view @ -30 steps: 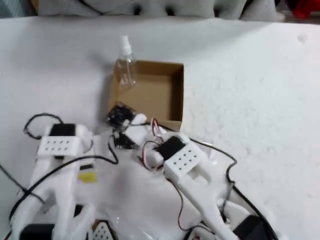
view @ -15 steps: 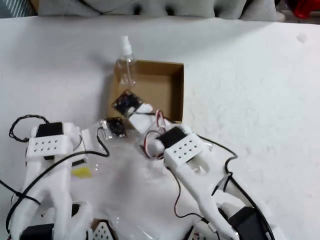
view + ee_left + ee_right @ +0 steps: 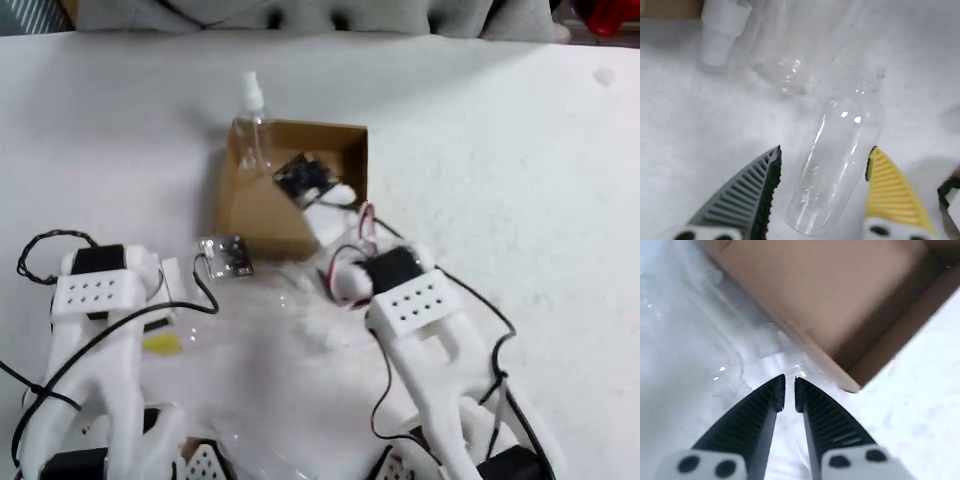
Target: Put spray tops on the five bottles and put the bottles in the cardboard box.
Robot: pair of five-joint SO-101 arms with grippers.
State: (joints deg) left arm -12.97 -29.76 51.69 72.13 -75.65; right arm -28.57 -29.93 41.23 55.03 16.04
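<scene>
Tabletop (image 3: 520, 150): white, carrying everything listed below.
Cardboard box (image 3: 258, 212): brown, open at the top, at the middle of the tabletop beyond both arms.
Right tool (image 3: 789, 390): black jaws closed to a sliver, holding nothing. Its tips sit low beside the box's near wall, close to a corner.
Left tool (image 3: 825, 150): wide open, one grey jaw and one yellow. The jaws straddle a bottle lying on the tabletop without clamping it.
Capped bottle (image 3: 250, 135): clear, upright, white spray top fitted, at the box's far left corner. Whether it is inside the wall or against it is unclear.
Open-necked bottle (image 3: 840, 130): clear, on its side between the left tool's jaws, neck pointing away.
Second bare bottle (image 3: 790, 55): clear, lying just past the first one.
Spray top (image 3: 717, 35): white, just beside the second bare bottle, near the box edge.
</scene>
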